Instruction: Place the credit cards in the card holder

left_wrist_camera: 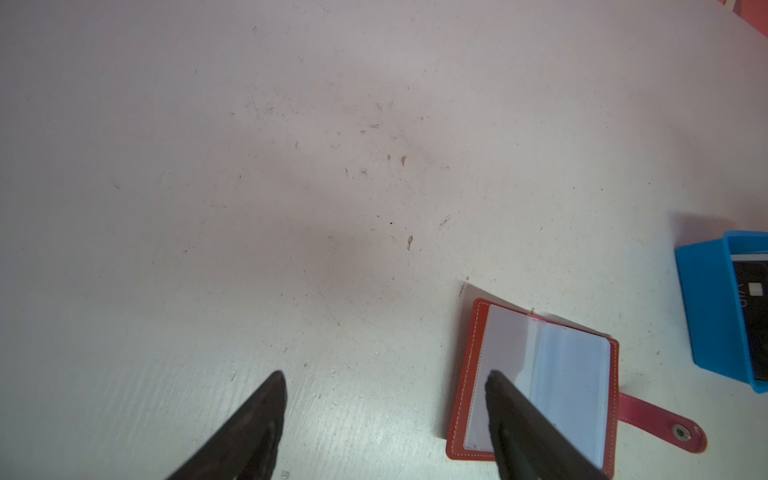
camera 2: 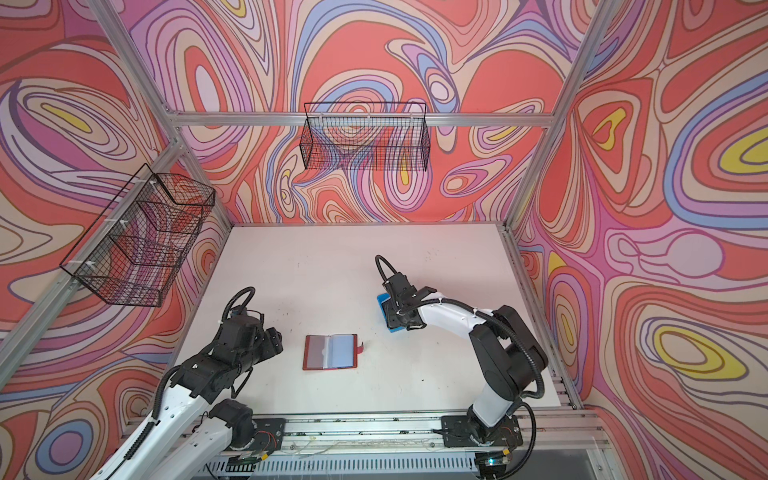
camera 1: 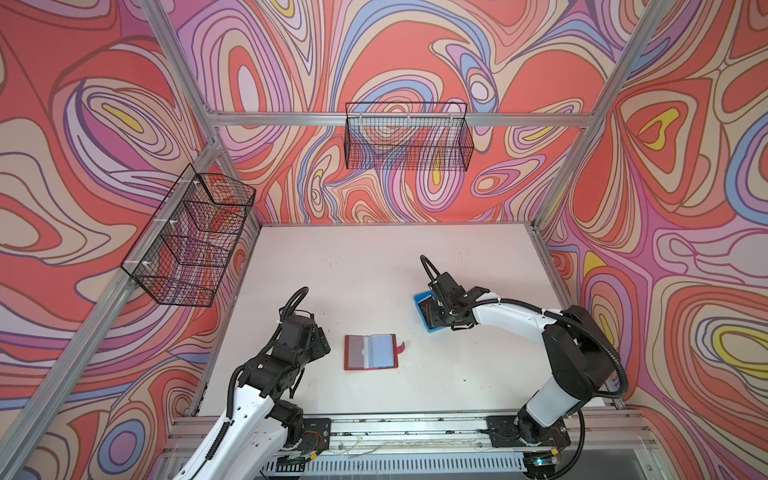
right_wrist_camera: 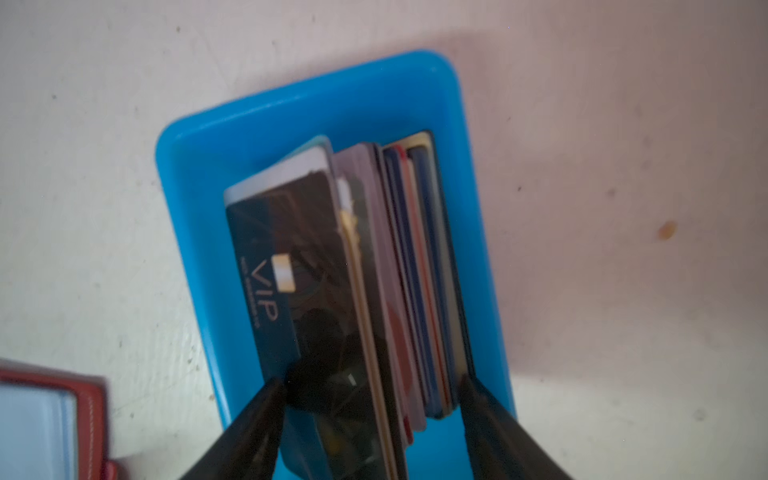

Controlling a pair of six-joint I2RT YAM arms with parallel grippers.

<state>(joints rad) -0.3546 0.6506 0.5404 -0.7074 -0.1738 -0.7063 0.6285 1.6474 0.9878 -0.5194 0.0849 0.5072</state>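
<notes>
The right gripper is straddling the cards standing in a blue tray (squeezing or not, I cannot tell). The left gripper is hovering spread beside the holder, which is lying open on the table, apart from the tray.

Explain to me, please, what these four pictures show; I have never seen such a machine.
It is a robot with two arms at a white table. Two pictures look down from above; two come from cameras on the wrists. On the table lie an open red card holder and a blue tray with the credit cards on edge in it. The left gripper is open and holds nothing. The right gripper has its fingers on both sides of the cards; whether it grips them, I cannot tell.
</notes>
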